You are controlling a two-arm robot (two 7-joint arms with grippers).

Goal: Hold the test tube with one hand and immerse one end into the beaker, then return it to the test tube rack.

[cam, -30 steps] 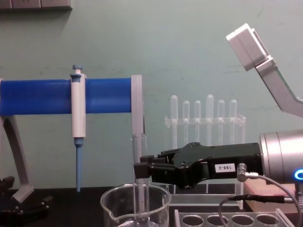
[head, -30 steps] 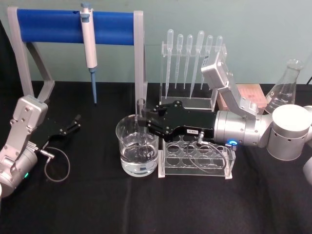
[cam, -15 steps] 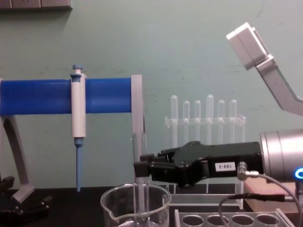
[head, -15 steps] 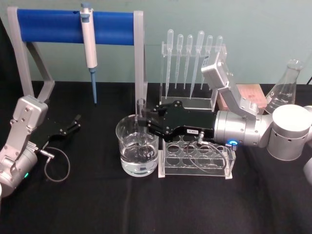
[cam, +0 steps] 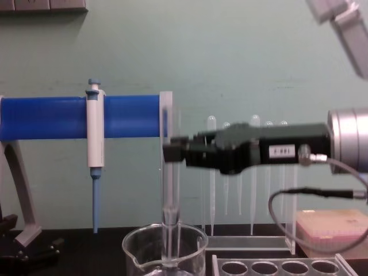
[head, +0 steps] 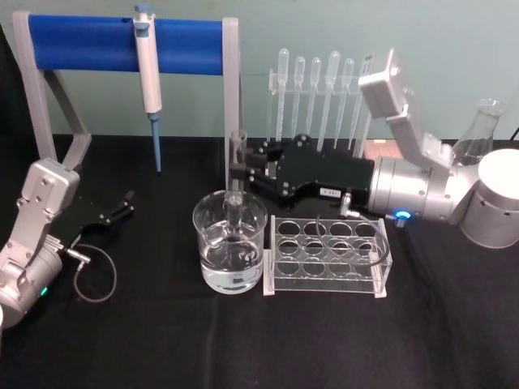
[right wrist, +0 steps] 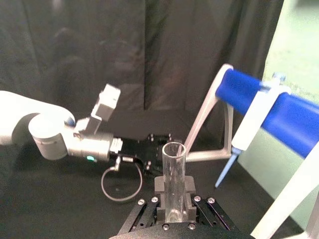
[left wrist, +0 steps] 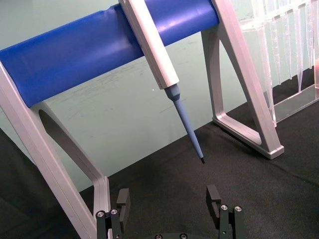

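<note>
**A:** What is hard to read here?

**B:** Whether the test tube's [head: 238,146] rounded end touches the liquid [head: 231,266]. In the head view the end hangs inside the mouth of the beaker [head: 204,243], but with clear glass over clear glass I cannot tell. The chest view cuts the beaker off at the picture's lower edge, so it does not settle the matter either.

**A:** How does the tube sit against the gripper?

**B:** The right gripper [head: 238,168] pinches it upright near the top. The open rim stands just above the fingers [right wrist: 158,188], and the longer part hangs below them into the beaker. The test tube rack [head: 324,279] stands just beside the beaker on the robot's right, on the black surface [head: 162,340].

**A:** Do the wrist views add anything?

**B:** The right wrist view looks down on the tube's open rim, with a finger pressed to each side. The left wrist view shows the left gripper [left wrist: 168,204] spread wide, low over the surface. It faces the pipettor [left wrist: 149,50] that hangs on the blue bar [left wrist: 75,55]. The head view places that gripper at the robot's left, well apart from the beaker.
</note>
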